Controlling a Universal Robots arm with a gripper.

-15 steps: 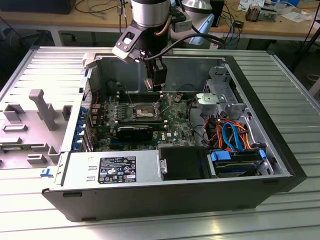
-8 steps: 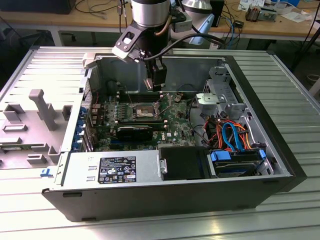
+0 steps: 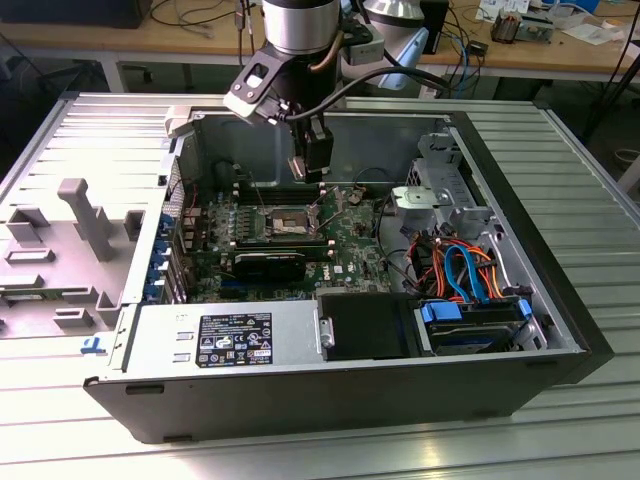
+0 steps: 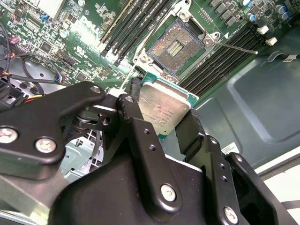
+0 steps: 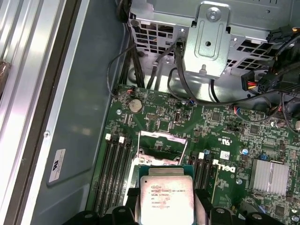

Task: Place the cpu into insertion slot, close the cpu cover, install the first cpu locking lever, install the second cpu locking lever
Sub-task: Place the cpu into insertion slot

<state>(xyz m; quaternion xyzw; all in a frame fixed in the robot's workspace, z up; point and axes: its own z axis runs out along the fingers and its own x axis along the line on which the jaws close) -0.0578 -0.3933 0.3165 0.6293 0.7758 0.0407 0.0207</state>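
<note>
My gripper (image 4: 161,116) is shut on the cpu (image 4: 164,107), a pale silvery square chip clamped by its edges between the two black fingers (image 4: 133,108). The insertion slot (image 4: 174,47) lies open on the green board just beyond the chip, its dark pin field bare. A thin locking lever (image 4: 234,47) sticks out from the slot's corner. In the first wrist view the cpu (image 5: 166,197) hangs in front of the slot, and the cpu cover (image 5: 161,140), a silver frame, stands raised behind it. In the exterior view the gripper (image 3: 315,165) hovers a little above the insertion slot (image 3: 285,222) inside the computer case.
Long black memory slots (image 4: 220,56) flank the socket on both sides. A silver drive cage (image 5: 208,37) with dark cables, a finned heat sink (image 5: 269,176), a power supply (image 3: 230,335) and bundled coloured cables (image 3: 460,265) fill the case. Case walls (image 3: 330,140) surround the board.
</note>
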